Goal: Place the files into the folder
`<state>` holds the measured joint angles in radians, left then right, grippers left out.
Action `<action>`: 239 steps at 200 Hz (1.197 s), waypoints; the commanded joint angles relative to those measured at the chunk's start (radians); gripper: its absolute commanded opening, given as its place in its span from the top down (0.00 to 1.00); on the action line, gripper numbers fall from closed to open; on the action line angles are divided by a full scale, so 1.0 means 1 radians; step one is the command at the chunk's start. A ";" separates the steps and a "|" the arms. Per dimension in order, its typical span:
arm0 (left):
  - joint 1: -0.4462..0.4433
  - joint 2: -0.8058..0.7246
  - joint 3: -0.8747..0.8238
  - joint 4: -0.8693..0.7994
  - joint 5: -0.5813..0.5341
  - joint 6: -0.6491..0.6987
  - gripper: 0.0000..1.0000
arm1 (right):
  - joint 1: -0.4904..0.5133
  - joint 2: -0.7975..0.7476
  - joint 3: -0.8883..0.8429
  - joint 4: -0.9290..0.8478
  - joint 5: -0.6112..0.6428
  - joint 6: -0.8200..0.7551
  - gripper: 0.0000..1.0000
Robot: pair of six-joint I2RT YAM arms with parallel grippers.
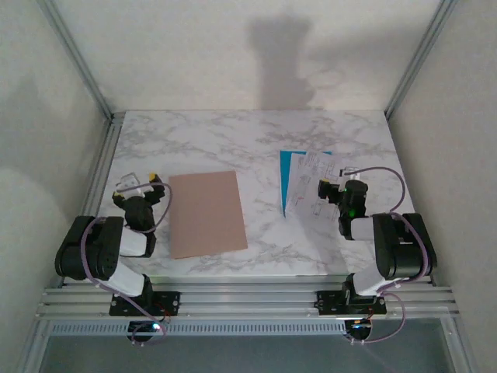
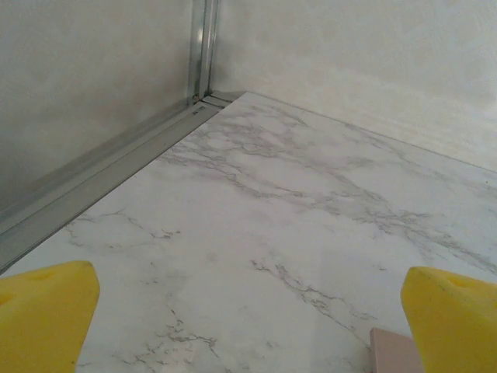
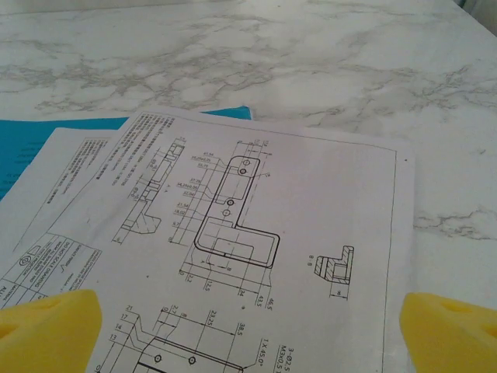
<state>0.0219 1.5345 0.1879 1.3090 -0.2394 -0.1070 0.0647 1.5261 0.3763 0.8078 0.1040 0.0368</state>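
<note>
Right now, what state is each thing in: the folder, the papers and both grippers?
folder: lying flat on the table, nothing on it.
white sheets: fanned loosely, outside the folder, overlapping the blue sheet.
blue sheet: flat, partly covered by the white sheets.
left gripper: open, empty.
right gripper: open, empty, over the white sheets.

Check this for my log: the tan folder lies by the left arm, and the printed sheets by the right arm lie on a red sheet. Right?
Wrong colour: the printed sheets lie on a cyan-blue sheet, not a red one, as the right wrist view shows. The tan folder does lie by the left arm.
</note>
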 commanded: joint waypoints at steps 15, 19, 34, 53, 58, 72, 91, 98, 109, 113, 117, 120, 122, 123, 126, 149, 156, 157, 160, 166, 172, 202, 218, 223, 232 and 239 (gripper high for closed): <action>-0.007 0.003 0.007 0.039 -0.018 0.010 0.00 | 0.007 0.009 0.020 0.008 0.007 -0.011 0.01; -0.007 0.003 0.007 0.039 -0.018 0.010 0.01 | 0.007 0.010 0.021 0.008 0.007 -0.011 0.01; -0.007 0.003 0.007 0.040 -0.018 0.010 0.01 | 0.007 0.009 0.020 0.008 0.007 -0.012 0.01; -0.007 0.003 0.008 0.039 -0.018 0.010 0.01 | 0.007 0.010 0.019 0.009 0.007 -0.011 0.01; -0.007 0.003 0.007 0.039 -0.018 0.010 0.00 | 0.006 0.010 0.019 0.008 0.007 -0.012 0.01; -0.007 0.003 0.007 0.039 -0.019 0.010 0.00 | 0.007 0.010 0.020 0.008 0.007 -0.011 0.01; -0.007 0.003 0.007 0.040 -0.018 0.010 0.01 | 0.007 0.010 0.020 0.008 0.006 -0.012 0.01; -0.007 0.002 0.007 0.039 -0.018 0.010 0.00 | 0.007 0.010 0.020 0.008 0.007 -0.012 0.01; -0.007 0.003 0.007 0.039 -0.018 0.010 0.00 | 0.007 0.009 0.020 0.008 0.008 -0.011 0.01; -0.007 0.003 0.007 0.039 -0.018 0.010 0.00 | 0.007 0.009 0.021 0.008 0.008 -0.013 0.01; -0.006 0.002 0.007 0.040 -0.018 0.010 0.01 | 0.007 0.009 0.020 0.008 0.007 -0.012 0.01; -0.007 0.003 0.007 0.039 -0.018 0.010 0.01 | 0.007 0.010 0.021 0.008 0.008 -0.012 0.01; -0.007 0.003 0.007 0.040 -0.018 0.010 0.01 | 0.007 0.009 0.020 0.008 0.008 -0.012 0.01; -0.007 0.003 0.008 0.040 -0.019 0.010 0.01 | 0.007 0.009 0.020 0.008 0.007 -0.012 0.01; -0.007 0.003 0.007 0.040 -0.018 0.010 0.01 | 0.006 0.011 0.020 0.008 0.008 -0.012 0.01; -0.007 0.003 0.009 0.037 -0.018 0.010 0.01 | 0.007 0.010 0.020 0.008 0.007 -0.012 0.01; -0.006 0.002 0.008 0.037 -0.018 0.010 0.00 | 0.007 0.010 0.020 0.007 0.007 -0.012 0.01; -0.006 0.002 0.008 0.038 -0.018 0.010 0.00 | 0.006 0.010 0.020 0.008 0.007 -0.012 0.01; -0.007 0.002 0.008 0.038 -0.018 0.010 0.01 | 0.007 0.009 0.019 0.008 0.007 -0.012 0.01; -0.007 0.002 0.009 0.039 -0.018 0.009 0.01 | 0.007 0.010 0.020 0.008 0.007 -0.012 0.01; -0.007 0.002 0.008 0.038 -0.018 0.009 0.00 | 0.006 0.010 0.020 0.008 0.007 -0.012 0.01; -0.017 -0.027 0.007 0.028 -0.053 0.012 0.01 | 0.009 -0.039 0.035 -0.053 0.062 0.008 0.01; -0.100 -0.077 0.047 -0.059 -0.185 0.074 0.01 | 0.010 -0.140 0.121 -0.255 0.135 0.032 0.01; -0.123 -0.102 0.072 -0.119 -0.209 0.098 0.01 | 0.010 -0.173 0.153 -0.324 0.157 0.045 0.01; -0.148 -0.141 0.126 -0.226 -0.257 0.115 0.01 | 0.010 -0.238 0.185 -0.378 0.170 0.057 0.01; -0.158 -0.171 0.155 -0.266 -0.296 0.109 0.01 | 0.015 -0.292 0.213 -0.404 0.187 0.074 0.01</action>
<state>-0.0788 1.4601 0.2295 1.2053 -0.3614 -0.0574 0.0681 1.4071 0.4686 0.5728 0.1883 0.0589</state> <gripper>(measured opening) 0.995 0.988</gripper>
